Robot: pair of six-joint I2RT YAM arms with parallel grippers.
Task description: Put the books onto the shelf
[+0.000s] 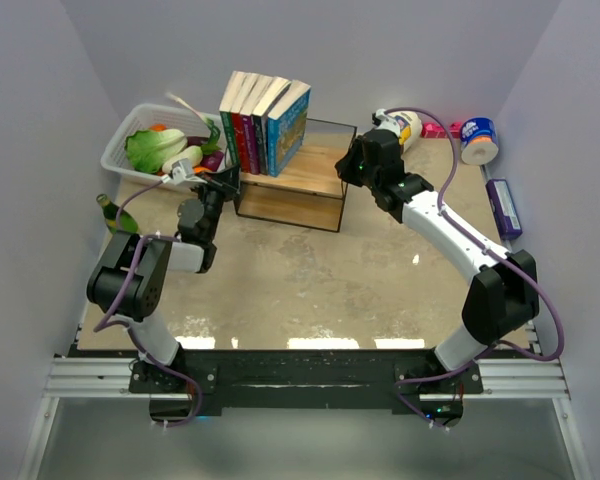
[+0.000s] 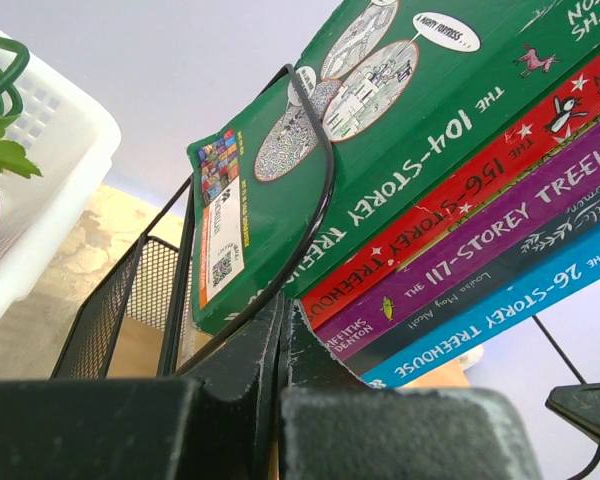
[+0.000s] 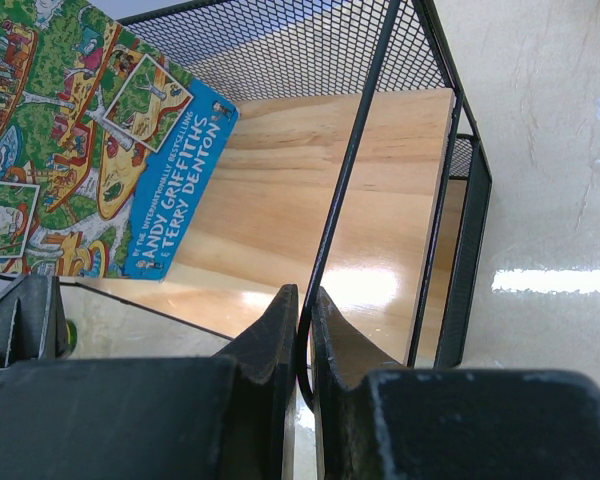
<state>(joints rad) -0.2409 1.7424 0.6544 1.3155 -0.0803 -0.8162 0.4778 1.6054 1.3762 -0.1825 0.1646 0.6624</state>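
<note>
1. While the five books (image 1: 265, 120) stand leaning on the left part of the shelf (image 1: 315, 170), both hands are at its wire frame.
2. The left hand (image 2: 283, 312) is fully closed, its tips pinched on the wire loop at the shelf's left end, beside the green book (image 2: 400, 130).
3. The right hand (image 3: 304, 305) is closed on a thin wire at the right end.
4. The shelf sits on the counter (image 1: 310, 280).

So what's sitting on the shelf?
Five books stand on the shelf, leaning together at one end of its wooden board. The rest of the board is bare. The wood under the books is hidden.
</note>
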